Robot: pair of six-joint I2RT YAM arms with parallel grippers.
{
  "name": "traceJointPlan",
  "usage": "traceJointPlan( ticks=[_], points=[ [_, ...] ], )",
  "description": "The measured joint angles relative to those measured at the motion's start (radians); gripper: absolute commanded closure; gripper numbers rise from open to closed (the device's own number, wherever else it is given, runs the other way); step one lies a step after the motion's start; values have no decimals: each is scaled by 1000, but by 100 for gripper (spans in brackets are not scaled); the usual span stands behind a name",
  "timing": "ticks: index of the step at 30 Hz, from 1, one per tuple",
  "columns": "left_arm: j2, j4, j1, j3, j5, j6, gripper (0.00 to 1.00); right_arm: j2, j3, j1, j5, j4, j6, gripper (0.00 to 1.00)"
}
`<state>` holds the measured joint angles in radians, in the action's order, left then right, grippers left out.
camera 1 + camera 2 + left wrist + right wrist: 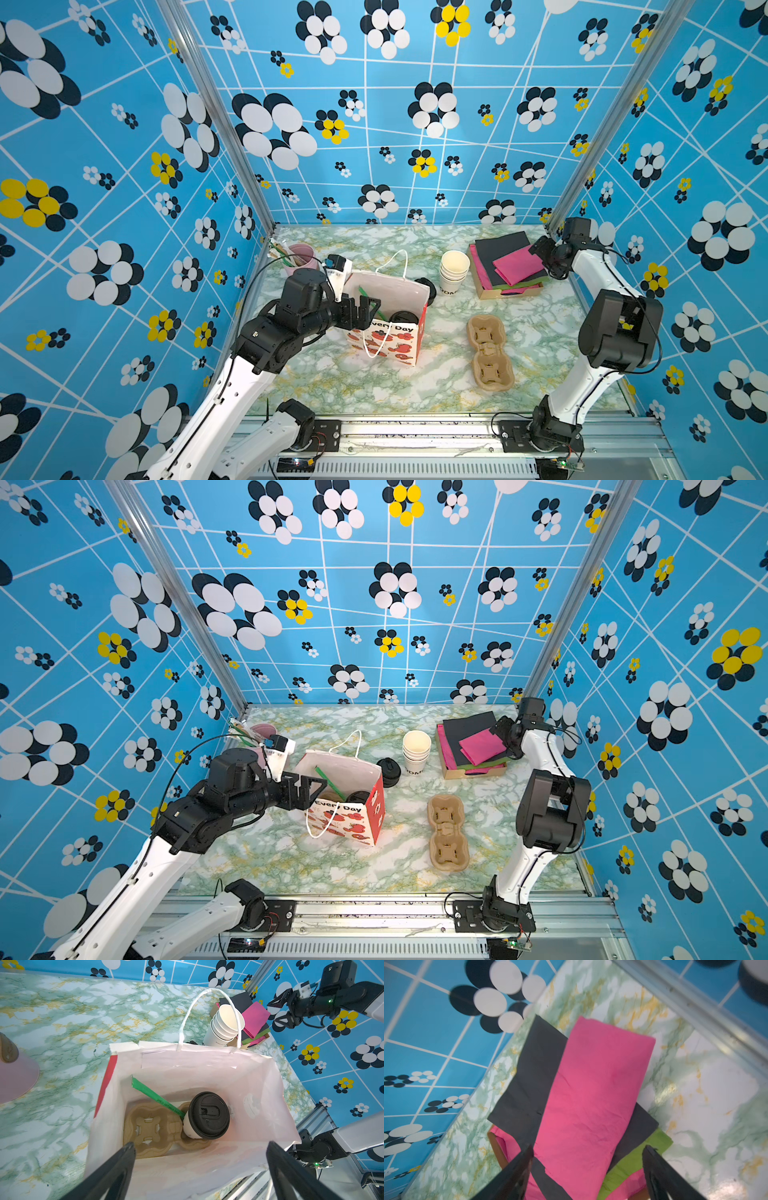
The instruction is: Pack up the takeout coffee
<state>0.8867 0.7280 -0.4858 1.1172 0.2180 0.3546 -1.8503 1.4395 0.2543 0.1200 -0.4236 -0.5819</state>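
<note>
The takeout coffee [207,1115], a white cup under a black lid, stands in one socket of a brown pulp carrier [149,1128] at the bottom of the white paper bag [207,1070]. A green wrapped stick [158,1098] leans beside it. In both top views the coffee lid [403,318] [358,796] and the green stick show inside the bag [386,340] [345,820]. My left gripper [201,1145] [365,309] [309,787] hovers open over the bag's near rim, holding nothing. My right gripper [588,1148] [540,249] [500,729] is open above a pink napkin [591,1095], apart from it.
A stack of lidless white cups [454,268] and a stack of black lids [426,289] stand behind the bag. A cardboard tray [486,293] of napkins sits at the back right. A second pulp carrier [490,353] lies right of the bag. A pink cup [300,257] stands back left.
</note>
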Motion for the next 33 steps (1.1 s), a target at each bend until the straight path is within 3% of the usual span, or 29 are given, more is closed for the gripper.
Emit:
traceJointPlan(
  ticks=[12, 24, 33],
  points=[
    [-1, -1, 2, -5, 0, 0, 1, 0, -103, 28, 106, 121, -107, 18],
    [-1, -1, 2, -5, 0, 0, 1, 0, -109, 31, 130, 152, -152, 32],
    [-2, 0, 2, -6, 0, 0, 1, -6, -109, 31, 129, 152, -155, 34]
  ],
)
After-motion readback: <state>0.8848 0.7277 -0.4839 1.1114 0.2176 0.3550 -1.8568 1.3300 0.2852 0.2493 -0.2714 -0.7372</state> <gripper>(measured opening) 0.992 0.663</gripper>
